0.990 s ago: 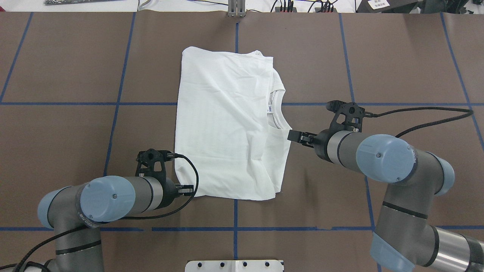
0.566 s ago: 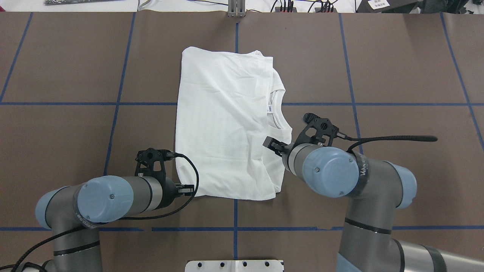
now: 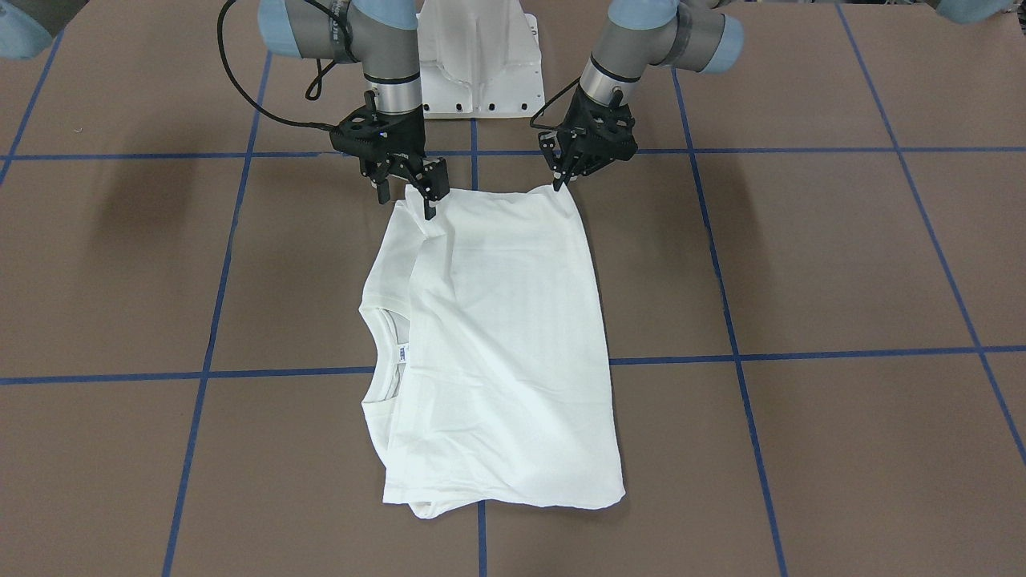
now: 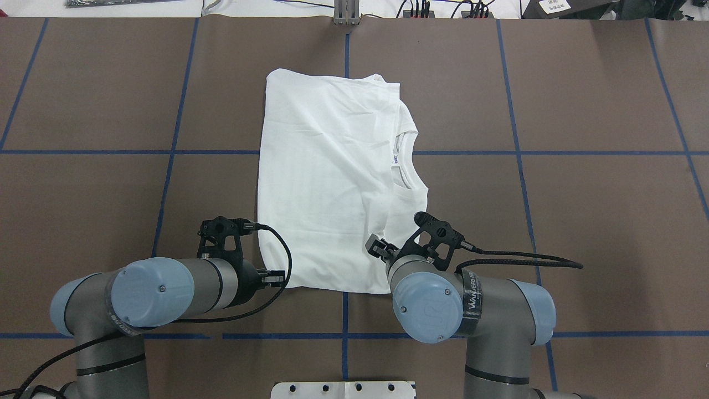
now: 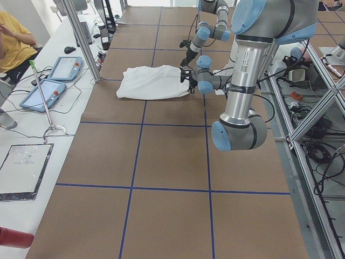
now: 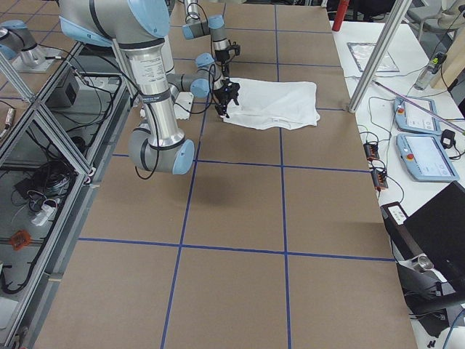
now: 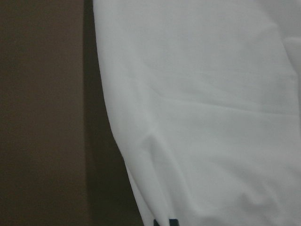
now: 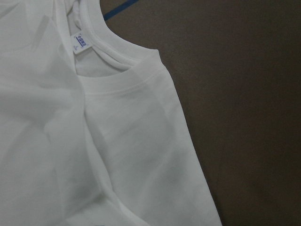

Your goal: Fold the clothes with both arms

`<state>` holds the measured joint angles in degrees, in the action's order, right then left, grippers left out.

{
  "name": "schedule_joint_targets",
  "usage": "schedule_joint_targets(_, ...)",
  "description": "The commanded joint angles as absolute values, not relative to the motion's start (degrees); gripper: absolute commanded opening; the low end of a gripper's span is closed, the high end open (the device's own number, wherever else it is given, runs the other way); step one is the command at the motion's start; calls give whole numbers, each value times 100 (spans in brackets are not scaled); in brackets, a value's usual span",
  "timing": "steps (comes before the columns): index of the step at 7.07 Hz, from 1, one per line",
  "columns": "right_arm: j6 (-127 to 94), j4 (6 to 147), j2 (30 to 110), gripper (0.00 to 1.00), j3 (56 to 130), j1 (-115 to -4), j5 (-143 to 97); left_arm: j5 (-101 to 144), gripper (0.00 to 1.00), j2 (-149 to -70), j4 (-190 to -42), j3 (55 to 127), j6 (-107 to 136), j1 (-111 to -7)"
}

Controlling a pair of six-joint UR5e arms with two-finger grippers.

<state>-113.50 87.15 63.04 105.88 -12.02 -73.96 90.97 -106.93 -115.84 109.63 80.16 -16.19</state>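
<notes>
The white shirt [image 4: 327, 183] lies folded flat on the brown table, collar [image 4: 409, 166] and blue-printed label [image 4: 396, 159] on the right side. It also shows in the front view [image 3: 497, 336]. My left gripper [image 4: 275, 277] is at the shirt's near left corner, its fingers pinched together on the edge [image 3: 555, 186]. My right gripper [image 4: 378, 245] hangs over the near right corner, jaws apart [image 3: 407, 199]. The right wrist view shows the collar and label [image 8: 80, 42]. The left wrist view shows the shirt's edge [image 7: 211, 117]. The black text is hidden.
The white pedestal base [image 3: 478, 72] stands at the table's near edge between the arms. Blue tape lines [image 4: 343, 310] grid the table. Tablets [image 5: 51, 89] and a person in yellow [image 5: 13, 43] are at the operators' bench beyond the far edge.
My right arm has swung from beside the collar back toward the near edge and now stands over the shirt's near right corner. My left arm and the shirt have not moved.
</notes>
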Motion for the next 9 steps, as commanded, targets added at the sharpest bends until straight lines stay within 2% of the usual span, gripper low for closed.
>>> schedule_joint_targets(1,-11399,8719,6311,96,10503,-1081,-7295,9097,0,-10688,-11584,10969,8016,-1617)
schedule_joint_targets(9,-11408,8737,6319,87,10319,-896,-7119,9097,0,-10688,-11584,10969,8016,-1617)
